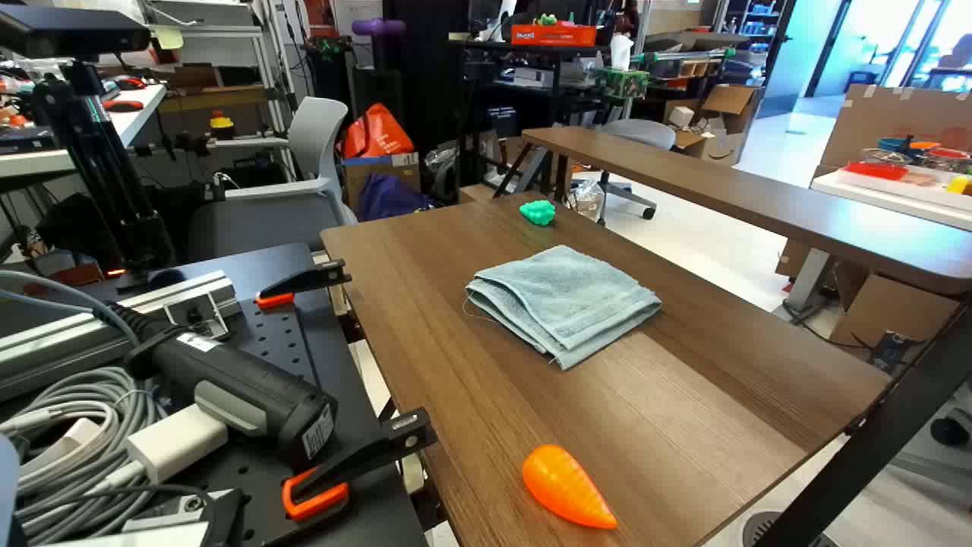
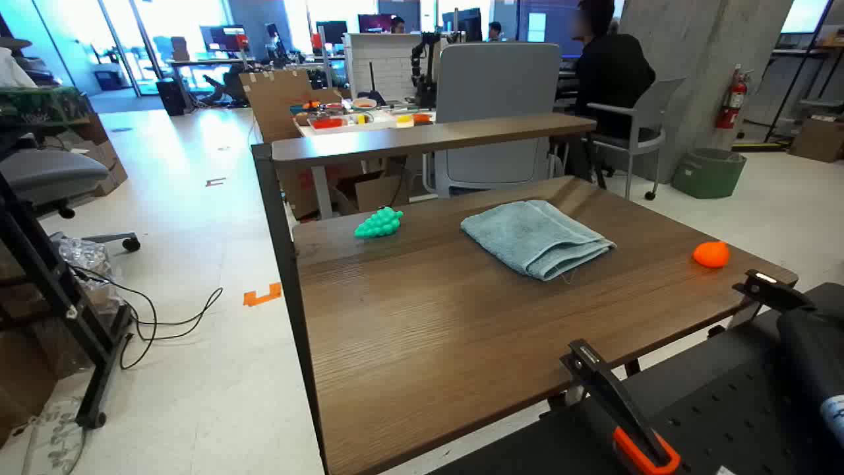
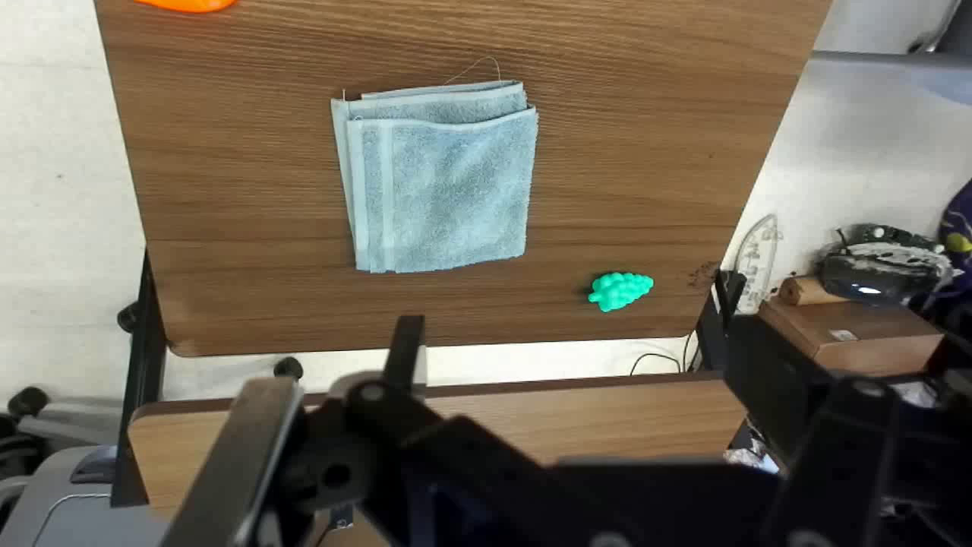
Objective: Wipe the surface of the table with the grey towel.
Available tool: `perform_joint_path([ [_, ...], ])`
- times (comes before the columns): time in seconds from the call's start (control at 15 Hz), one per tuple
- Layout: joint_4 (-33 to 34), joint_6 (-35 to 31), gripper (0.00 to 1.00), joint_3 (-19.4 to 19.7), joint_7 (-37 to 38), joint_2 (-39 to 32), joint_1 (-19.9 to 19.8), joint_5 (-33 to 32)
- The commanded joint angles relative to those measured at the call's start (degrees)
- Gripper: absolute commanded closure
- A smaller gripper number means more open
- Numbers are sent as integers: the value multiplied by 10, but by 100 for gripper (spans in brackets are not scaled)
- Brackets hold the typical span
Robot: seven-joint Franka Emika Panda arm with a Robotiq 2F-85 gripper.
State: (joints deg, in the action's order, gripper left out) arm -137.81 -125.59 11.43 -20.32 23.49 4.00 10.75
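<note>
A brown table [image 2: 422, 343] fills the foreground; beyond it stand a green bin [image 2: 705, 177], contents unclear, and a red box [image 1: 548, 36] with something green [image 1: 544, 20] above its rim. Near mid-table lies the folded towel [image 1: 566, 300], likely light, soft and limp, best pinched at a layered edge. The gripper [image 3: 569, 305] gapes wide, empty.

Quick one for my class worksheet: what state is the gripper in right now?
Gripper: open, holding nothing; the grey towel lies on the table.
</note>
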Motion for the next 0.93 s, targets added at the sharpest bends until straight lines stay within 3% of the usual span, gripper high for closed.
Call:
perform_joint_path([
  [0.0,1,2,0,-10,-4,-1,-11,5],
  [0.33,13,1,0,-13,10,-16,-10,10],
  [0.67,105,12,0,-55,137,-182,-33,-58],
  [0.87,175,35,0,-55,197,-291,-51,-101],
])
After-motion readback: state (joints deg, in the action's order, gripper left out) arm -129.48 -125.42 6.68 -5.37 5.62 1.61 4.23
